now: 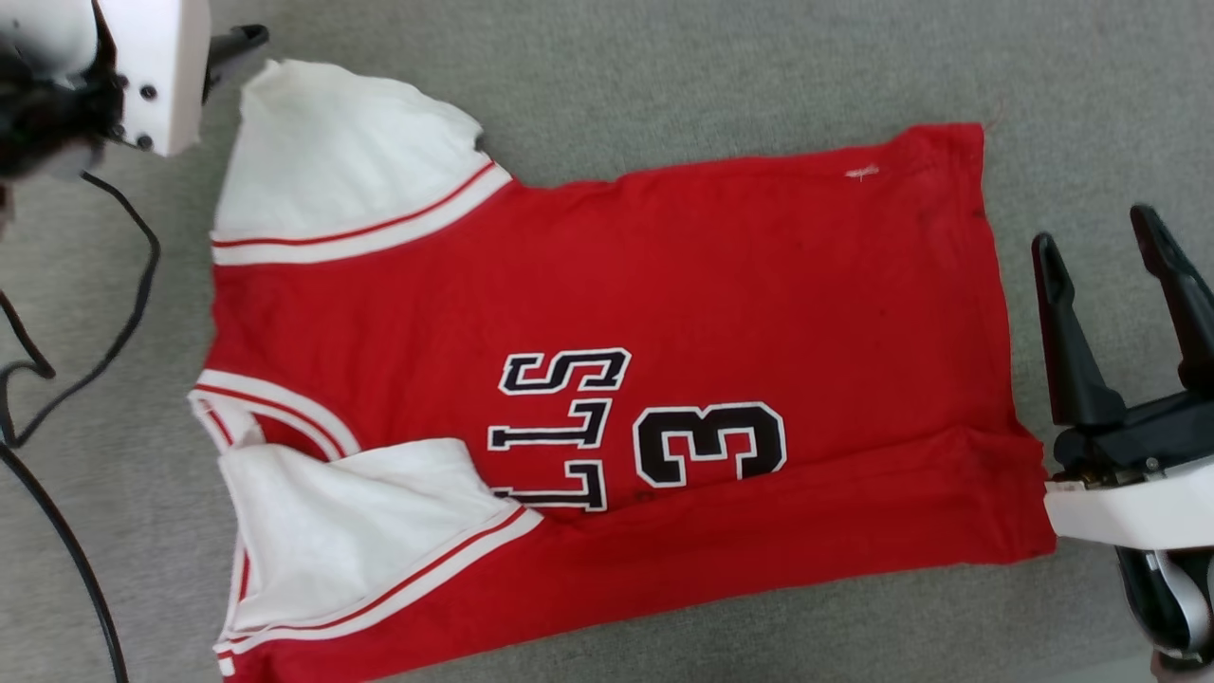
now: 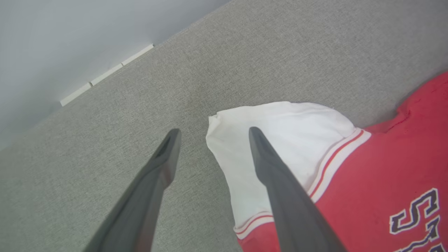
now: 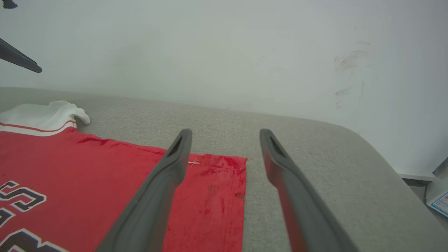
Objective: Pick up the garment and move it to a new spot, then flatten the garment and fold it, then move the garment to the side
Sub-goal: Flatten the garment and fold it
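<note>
Head view: one red garment [image 1: 607, 313] is laid lengthwise mid-surface [image 1: 664, 76], its near long side folded over and one of its two white sleeves tucked in. Left wrist view: the left end effector [image 2: 214, 130] is held spread over the far sleeve [image 2: 297, 129], probably for the next fold. Right wrist view: the right end effector [image 3: 225, 131], spread and empty, is poised beyond the hem.

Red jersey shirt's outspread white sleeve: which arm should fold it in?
Left. The left fingers hang open over that sleeve; the right fingers are open beyond the hem, opposite end.
</note>
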You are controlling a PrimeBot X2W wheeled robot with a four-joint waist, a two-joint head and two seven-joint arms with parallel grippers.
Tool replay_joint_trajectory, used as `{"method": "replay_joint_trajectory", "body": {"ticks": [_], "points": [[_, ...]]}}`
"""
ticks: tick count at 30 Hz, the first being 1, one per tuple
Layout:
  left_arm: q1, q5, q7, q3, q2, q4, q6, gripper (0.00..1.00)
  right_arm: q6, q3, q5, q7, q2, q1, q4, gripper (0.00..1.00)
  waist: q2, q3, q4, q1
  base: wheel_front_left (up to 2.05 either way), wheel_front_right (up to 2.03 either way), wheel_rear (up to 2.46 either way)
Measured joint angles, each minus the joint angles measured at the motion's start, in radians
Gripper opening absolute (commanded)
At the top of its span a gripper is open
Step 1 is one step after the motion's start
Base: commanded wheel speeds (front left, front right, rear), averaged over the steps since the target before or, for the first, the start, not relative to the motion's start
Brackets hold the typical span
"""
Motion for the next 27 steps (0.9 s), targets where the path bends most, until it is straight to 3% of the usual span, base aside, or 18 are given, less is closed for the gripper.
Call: {"method": "replay_joint_trajectory", "body": {"ticks": [6, 14, 16, 22, 27], "points": [[-0.099, -0.001, 0.2, -0.053, -0.025, 0.069, 0.003, 1.0, 0.0, 0.036, -0.001, -0.016, -0.001, -0.063, 0.018, 1.0, 0.0, 0.084, -0.033, 0.0001, 0.0, 0.0, 0.0], [-0.13, 0.029, 0.279, -0.097, -0.015, 0.119, -0.009, 1.0, 0.0, 0.066, 0.013, -0.042, -0.004, -0.118, 0.072, 1.0, 0.0, 0.151, -0.064, 0.0, 0.0, 0.0, 0.0], [-0.13, 0.021, 0.286, -0.103, -0.013, 0.125, -0.021, 0.0, 0.0, 0.065, 0.016, -0.05, -0.023, -0.14, 0.097, 1.0, 0.0, 0.145, -0.063, 0.0, 0.0, 0.0, 0.0], [-0.108, 0.021, 0.244, -0.125, -0.039, 0.115, -0.044, 0.0, 0.0, 0.035, 0.014, -0.046, -0.081, -0.211, 0.1, 1.0, 0.0, 0.099, -0.045, 0.0001, 0.0, 0.0, 0.0], [-0.093, 0.018, 0.199, -0.145, -0.061, 0.074, -0.062, 0.0, 0.0, 0.039, 0.012, 0.09, -0.185, -0.301, 0.086, 1.0, 0.0, 0.046, -0.015, 0.0, 0.0, 0.0, 0.0]]}}
